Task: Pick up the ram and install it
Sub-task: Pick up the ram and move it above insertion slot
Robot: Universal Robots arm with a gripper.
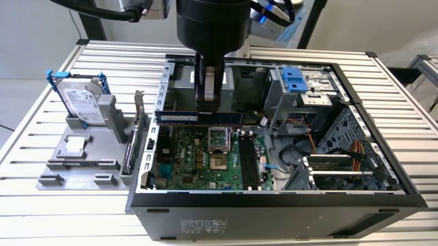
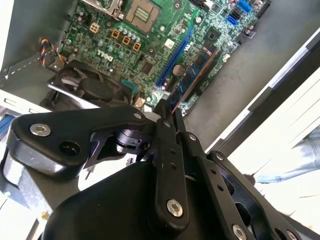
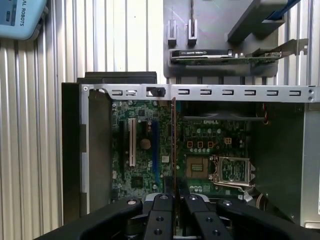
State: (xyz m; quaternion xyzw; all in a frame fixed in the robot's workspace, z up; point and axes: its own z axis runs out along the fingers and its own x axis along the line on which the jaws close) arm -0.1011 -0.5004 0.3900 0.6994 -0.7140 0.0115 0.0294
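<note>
Over the motherboard (image 1: 195, 161), the ram (image 1: 178, 118) tight between the jaws.

Motherboard (image 1: 198, 159) open above; drive cage (image 1: 301, 95), case wall (image 1: 164, 82) flank ram (image 1: 179, 118).

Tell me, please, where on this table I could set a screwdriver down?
In the exterior view, bare table slats lie between the grey holder and the near edge, and between the hard drive and the far edge. Inside the case it is crowded: the gripper holds the ram over the motherboard.

Gripper (image 2: 167, 107) matte black, jointed links, silver screw heads; wrist housing (image 1: 212, 23) glossy black cylinder; black hose (image 1: 110, 14).
</note>
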